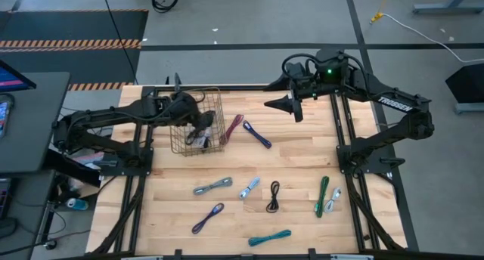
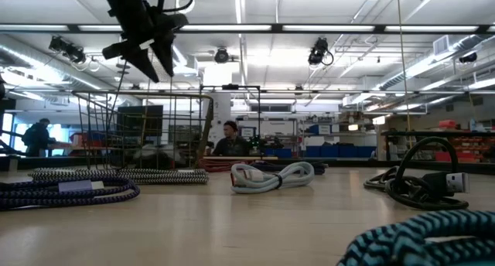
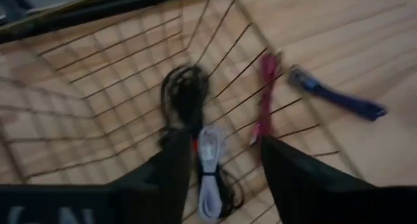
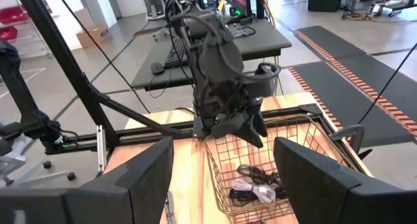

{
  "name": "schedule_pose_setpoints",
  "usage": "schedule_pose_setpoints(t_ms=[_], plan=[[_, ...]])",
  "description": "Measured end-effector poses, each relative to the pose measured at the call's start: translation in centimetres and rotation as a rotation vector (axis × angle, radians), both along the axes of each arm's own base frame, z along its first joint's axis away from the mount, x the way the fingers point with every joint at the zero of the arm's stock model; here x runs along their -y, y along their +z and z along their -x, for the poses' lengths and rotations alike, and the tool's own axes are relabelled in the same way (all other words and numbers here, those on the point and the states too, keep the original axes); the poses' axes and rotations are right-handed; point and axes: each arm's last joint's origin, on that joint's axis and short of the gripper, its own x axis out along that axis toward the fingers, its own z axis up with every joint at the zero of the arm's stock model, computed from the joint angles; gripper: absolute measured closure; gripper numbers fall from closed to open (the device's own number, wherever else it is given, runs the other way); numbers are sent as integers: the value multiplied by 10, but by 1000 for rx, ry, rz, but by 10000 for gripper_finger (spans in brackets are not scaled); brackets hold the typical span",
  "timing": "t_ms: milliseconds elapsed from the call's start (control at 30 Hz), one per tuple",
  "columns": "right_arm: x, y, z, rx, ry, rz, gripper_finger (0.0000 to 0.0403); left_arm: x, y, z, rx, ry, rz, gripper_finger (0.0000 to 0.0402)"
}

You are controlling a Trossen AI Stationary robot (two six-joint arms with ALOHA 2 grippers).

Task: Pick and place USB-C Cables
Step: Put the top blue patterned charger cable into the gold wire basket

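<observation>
The wooden table (image 1: 302, 169) carries the wire mesh basket (image 1: 215, 101) near its far left part. The left gripper (image 1: 198, 126) hangs directly above this basket, with its two dark fingers (image 3: 176, 165) spread apart and nothing between them. Below the fingers, on the basket floor, lie a black cable (image 3: 186, 97) and a white cable (image 3: 210, 168); the white one is just under the fingertips and touches the black one.

The right gripper (image 1: 293, 105) waits over the far side of the table, well apart from the left gripper, to its right. Its fingers (image 4: 146, 172) are wide apart and hold nothing.

Just outside the basket wall, on the side of the left gripper that faces the right arm, a maroon cable (image 1: 235, 127) lies beside the basket, and a dark blue cable (image 1: 257, 134) lies a little farther out.

The other USB-C cables rest on the near part of the table, well apart from both grippers: a grey cable (image 1: 212, 187), a light grey-blue cable (image 1: 249, 187), a black coiled cable (image 1: 274, 195), a green cable (image 1: 324, 195) with a small silver cable (image 1: 333, 198) just beside it, a purple cable (image 1: 208, 218) and a teal cable (image 1: 270, 236).
</observation>
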Motion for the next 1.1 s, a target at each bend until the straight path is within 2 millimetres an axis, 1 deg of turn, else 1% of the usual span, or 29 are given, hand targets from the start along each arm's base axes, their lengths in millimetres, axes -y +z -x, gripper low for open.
schedule_pose_setpoints(t_ms=[100,233,433,533,633,733,833,933,1100], plan=[[0,-3,1,-29,4,10,133,-1,6,-7,83,-32,-30,184],[-1,-11,3,-115,14,23,133,-3,14,-16,179,-101,-87,177],[1,-23,1,-226,-34,13,133,-3,16,-18,185,-118,-102,182],[4,-30,-4,-266,-51,10,133,-3,16,-18,187,-116,-100,184],[7,-43,-14,-315,-58,0,134,-3,16,-18,198,-101,-89,184],[11,-64,-23,-436,-56,-33,140,-3,16,-18,201,-97,-86,184],[16,-96,-31,-632,-59,-89,149,-3,16,-18,204,-94,-84,184],[20,-128,-39,-777,-69,-138,155,-3,16,-18,203,-96,-85,184],[23,-177,-55,-931,-59,-182,158,-3,16,-17,201,-98,-87,184]])
